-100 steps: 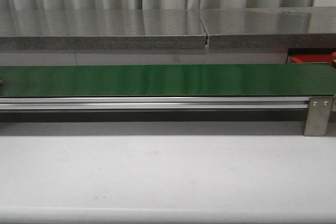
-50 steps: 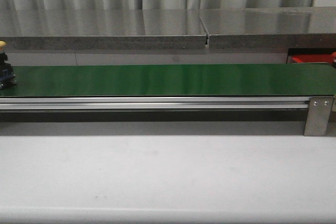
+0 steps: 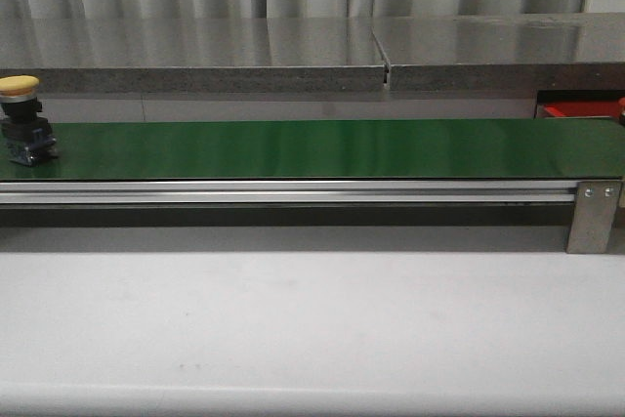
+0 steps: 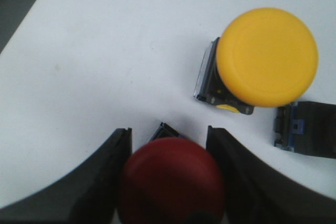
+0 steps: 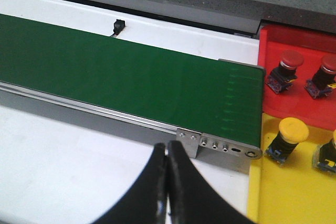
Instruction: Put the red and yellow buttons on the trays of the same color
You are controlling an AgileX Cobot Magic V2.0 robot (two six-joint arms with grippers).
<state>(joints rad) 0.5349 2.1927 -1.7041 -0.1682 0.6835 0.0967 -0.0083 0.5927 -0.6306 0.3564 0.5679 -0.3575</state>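
A red button [image 4: 170, 179] sits between the spread fingers of the left gripper [image 4: 169, 177], its cap filling the gap; whether the fingers press it cannot be told. A yellow button [image 4: 265, 59] lies near on the white surface [image 4: 94, 66]. Another yellow-capped button [image 3: 24, 129] stands at the green conveyor belt's [image 3: 322, 148] left end. The right gripper [image 5: 167, 195] hangs closed and empty near the belt's end, by the red tray [image 5: 299, 38] and yellow tray [image 5: 294, 192].

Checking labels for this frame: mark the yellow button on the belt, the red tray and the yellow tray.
yellow button [image 3: 20, 85], front view, on its yellow cap.
red tray [image 5: 294, 38], right wrist view, on bare floor.
yellow tray [image 5: 286, 192], right wrist view, on bare floor.
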